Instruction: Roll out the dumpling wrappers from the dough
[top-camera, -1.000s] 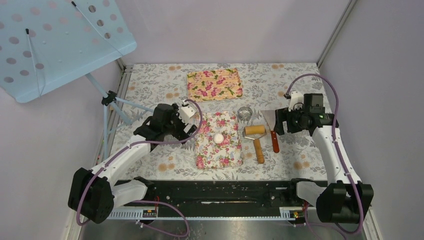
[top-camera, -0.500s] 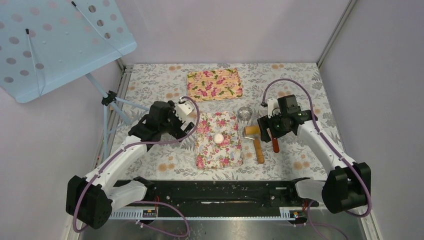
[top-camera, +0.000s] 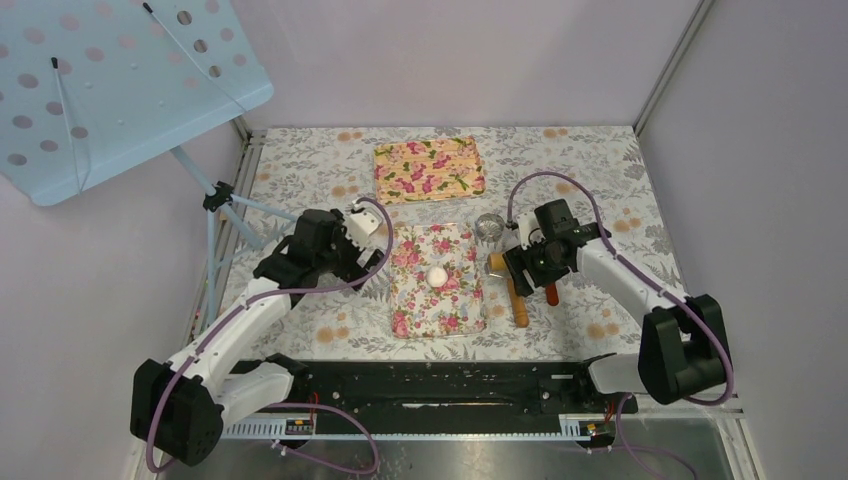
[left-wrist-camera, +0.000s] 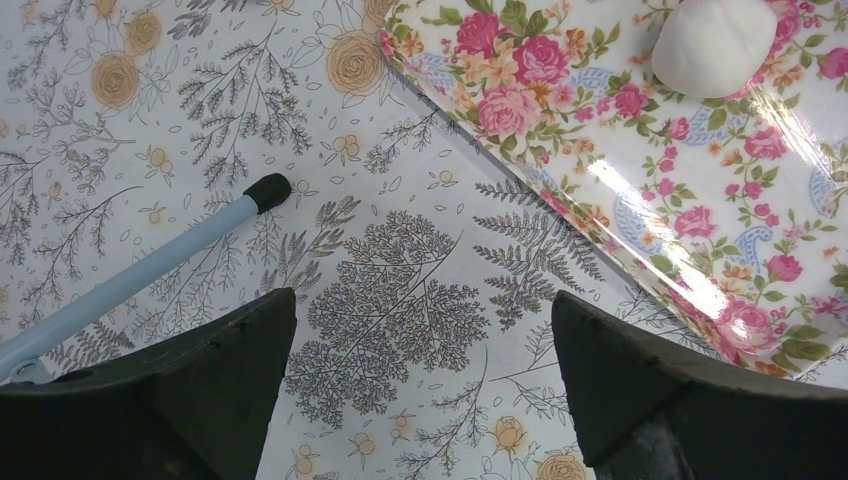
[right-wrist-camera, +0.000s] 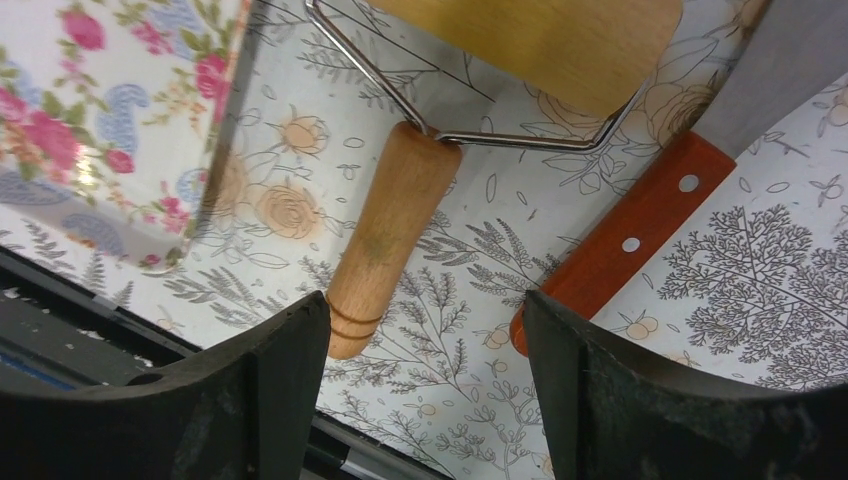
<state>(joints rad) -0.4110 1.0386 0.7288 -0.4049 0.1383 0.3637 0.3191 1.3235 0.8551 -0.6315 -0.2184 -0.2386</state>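
A small white dough ball (top-camera: 437, 275) sits in the middle of the floral tray (top-camera: 410, 310); it also shows in the left wrist view (left-wrist-camera: 713, 45). No flat wrappers are in view. The wooden roller (top-camera: 515, 290) lies right of the tray, its handle (right-wrist-camera: 382, 240) and roller head (right-wrist-camera: 530, 40) in the right wrist view. My right gripper (top-camera: 522, 275) is open above the roller handle, between it and the scraper. My left gripper (top-camera: 372, 262) is open and empty over the tablecloth, left of the tray.
A metal ring (top-camera: 488, 227) stands behind the roller. A scraper with a red handle (right-wrist-camera: 630, 240) lies right of the roller. A second floral tray (top-camera: 428, 168) lies at the back. A blue stand's leg (left-wrist-camera: 150, 265) rests on the cloth at the left.
My right arm has swung left and down from the right side to hover over the roller handle. My left arm has shifted slightly to the left.
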